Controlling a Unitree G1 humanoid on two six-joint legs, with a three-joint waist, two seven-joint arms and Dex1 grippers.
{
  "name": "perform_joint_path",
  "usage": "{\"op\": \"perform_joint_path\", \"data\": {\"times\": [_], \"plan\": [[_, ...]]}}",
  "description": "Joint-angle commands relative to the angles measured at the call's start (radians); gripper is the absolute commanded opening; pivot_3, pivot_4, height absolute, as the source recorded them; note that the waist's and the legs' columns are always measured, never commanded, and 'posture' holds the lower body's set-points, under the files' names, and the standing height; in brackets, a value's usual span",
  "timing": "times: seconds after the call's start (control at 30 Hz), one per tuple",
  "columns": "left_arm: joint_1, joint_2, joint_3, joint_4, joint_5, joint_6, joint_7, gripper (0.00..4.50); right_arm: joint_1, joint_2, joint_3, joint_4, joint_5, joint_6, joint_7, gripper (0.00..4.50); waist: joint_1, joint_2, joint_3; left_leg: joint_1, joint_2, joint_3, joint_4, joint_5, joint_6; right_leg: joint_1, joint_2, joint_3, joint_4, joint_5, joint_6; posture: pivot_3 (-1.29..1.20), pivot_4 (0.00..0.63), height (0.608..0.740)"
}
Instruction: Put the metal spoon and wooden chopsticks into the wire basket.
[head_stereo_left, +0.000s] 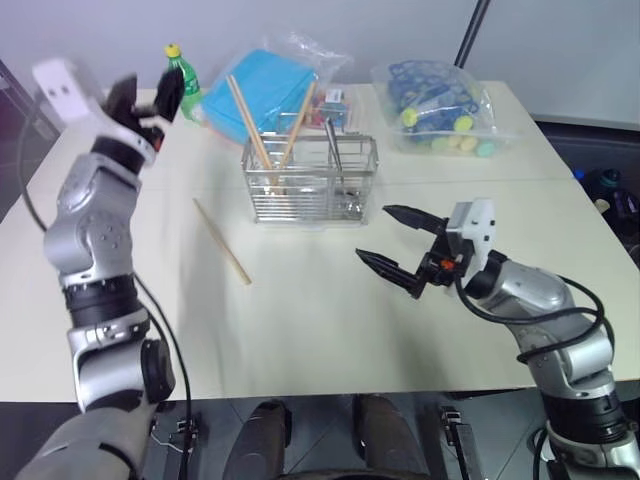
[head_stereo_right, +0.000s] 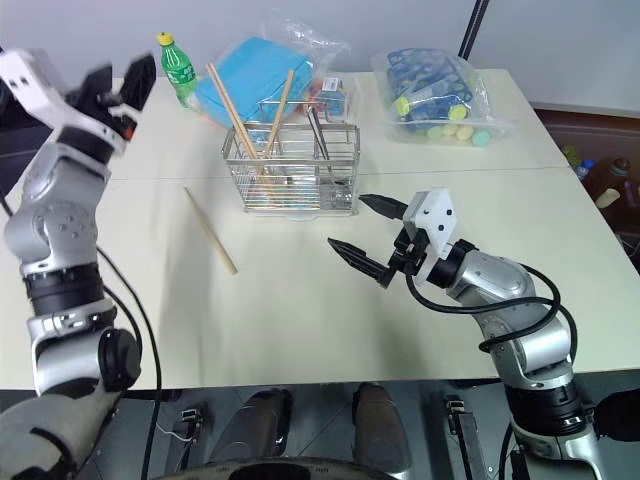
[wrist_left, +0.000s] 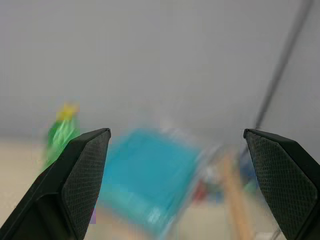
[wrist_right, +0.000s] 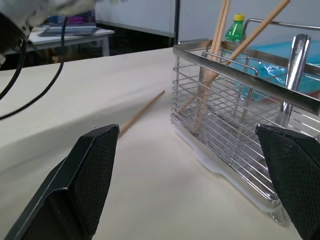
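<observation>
Above the table (head_stereo_left: 330, 330), both end effectors, left (head_stereo_left: 140, 98) and right (head_stereo_left: 392, 240), apparently gape wide, empty.

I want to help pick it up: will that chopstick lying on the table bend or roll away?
The chopstick looks like a straight, thin wooden stick, so it will probably stay stiff. It lies flat on the smooth table, so a sideways nudge could well roll it. Being so slim, it is likely light and may slip between wide fingers.

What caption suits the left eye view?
Spoon and chopsticks in the basket; one chopstick left on the table.
</observation>
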Motion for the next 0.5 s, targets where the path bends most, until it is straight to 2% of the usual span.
{"op": "perform_joint_path", "data": {"times": [0.03,0.17,0.27,0.5], "plan": [[0.122,0.011,0.007,-0.151,0.017,0.131,0.109,4.48,-0.011,-0.037,-0.039,-0.042,0.037,0.011,0.031,4.50,0.000,0.000,0.000,0.000,0.000,0.000,0.000,0.000,0.000,0.000,0.000,0.000,0.000,0.000,0.000,0.00,0.150,0.740],[0.211,-0.011,0.003,-0.278,-0.019,0.303,0.207,4.48,-0.019,-0.067,-0.050,-0.030,0.051,0.029,0.054,4.50,0.003,0.000,0.000,0.000,0.000,0.000,0.000,0.000,0.000,0.000,0.000,0.000,0.000,0.000,0.000,0.00,0.150,0.740],[0.233,-0.044,-0.010,-0.353,-0.039,0.359,0.236,4.48,-0.032,-0.095,-0.048,-0.019,0.060,0.049,0.086,4.50,0.006,-0.001,0.000,0.000,0.000,0.000,0.001,0.000,0.000,0.001,0.000,0.000,0.000,0.000,0.000,0.00,0.150,0.740],[0.248,-0.119,-0.105,-0.407,0.070,0.369,0.338,4.48,-0.067,-0.120,-0.049,-0.006,0.077,0.083,0.118,4.50,0.003,-0.001,0.000,0.000,0.000,0.000,0.000,0.000,0.000,0.001,0.000,0.000,0.000,0.000,0.000,0.00,0.150,0.740]]}}
